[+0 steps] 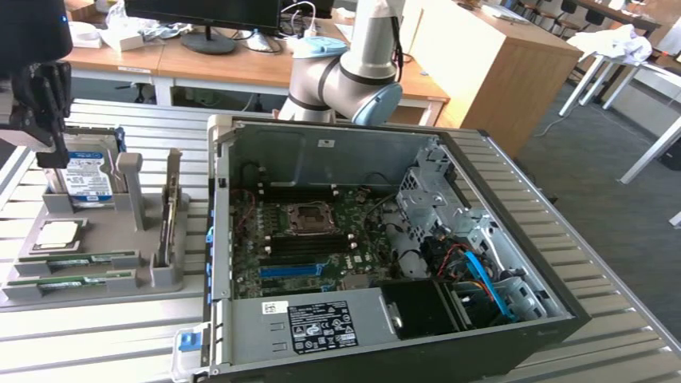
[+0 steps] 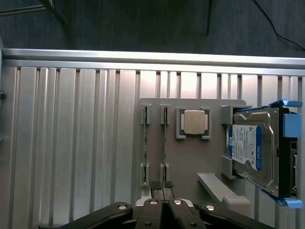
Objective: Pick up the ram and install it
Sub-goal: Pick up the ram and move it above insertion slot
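Two ram sticks lie in slots at the near end of a grey holder tray (image 1: 107, 299): one ram stick (image 1: 76, 259) and a second (image 1: 69, 281) beside it. In the wrist view they are thin green strips on edge, the ram (image 2: 165, 143) and its neighbour (image 2: 145, 145). My gripper (image 1: 48, 155) hangs above the tray's near end, over the ram sticks. Its black fingertips (image 2: 155, 184) are pressed together with nothing between them, so the gripper (image 2: 162, 185) is shut and stands well above the sticks.
The tray also holds a silver processor chip (image 2: 193, 122) and a silver-and-blue hard drive (image 2: 252, 148). An open computer case (image 1: 319, 152) lies to the exterior view's right, its motherboard memory slots (image 1: 309, 243) exposed. The arm's base (image 1: 356, 80) stands behind it.
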You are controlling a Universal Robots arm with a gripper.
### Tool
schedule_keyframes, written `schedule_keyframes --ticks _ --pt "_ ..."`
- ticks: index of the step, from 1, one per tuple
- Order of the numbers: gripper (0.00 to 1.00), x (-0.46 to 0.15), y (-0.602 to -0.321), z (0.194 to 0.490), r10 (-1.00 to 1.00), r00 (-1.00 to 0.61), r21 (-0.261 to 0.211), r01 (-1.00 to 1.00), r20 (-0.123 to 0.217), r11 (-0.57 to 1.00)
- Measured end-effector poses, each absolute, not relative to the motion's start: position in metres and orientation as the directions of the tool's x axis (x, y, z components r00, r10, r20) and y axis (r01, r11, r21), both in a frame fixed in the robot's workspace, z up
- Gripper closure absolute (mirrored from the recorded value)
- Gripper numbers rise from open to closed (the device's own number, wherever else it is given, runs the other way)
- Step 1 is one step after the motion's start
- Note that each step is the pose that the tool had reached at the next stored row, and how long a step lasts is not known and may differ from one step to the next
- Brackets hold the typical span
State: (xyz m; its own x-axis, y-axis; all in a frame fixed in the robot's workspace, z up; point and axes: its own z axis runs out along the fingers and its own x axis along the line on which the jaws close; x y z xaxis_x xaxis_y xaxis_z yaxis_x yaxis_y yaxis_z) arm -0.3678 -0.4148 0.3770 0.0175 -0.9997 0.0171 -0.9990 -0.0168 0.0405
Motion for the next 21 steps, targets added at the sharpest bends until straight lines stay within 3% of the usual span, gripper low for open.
schedule_keyframes --ticks 21 --pt "0.9 -0.368 -0.4148 0.377 -0.999 0.041 0.024 -0.999 0.013 -0.041"
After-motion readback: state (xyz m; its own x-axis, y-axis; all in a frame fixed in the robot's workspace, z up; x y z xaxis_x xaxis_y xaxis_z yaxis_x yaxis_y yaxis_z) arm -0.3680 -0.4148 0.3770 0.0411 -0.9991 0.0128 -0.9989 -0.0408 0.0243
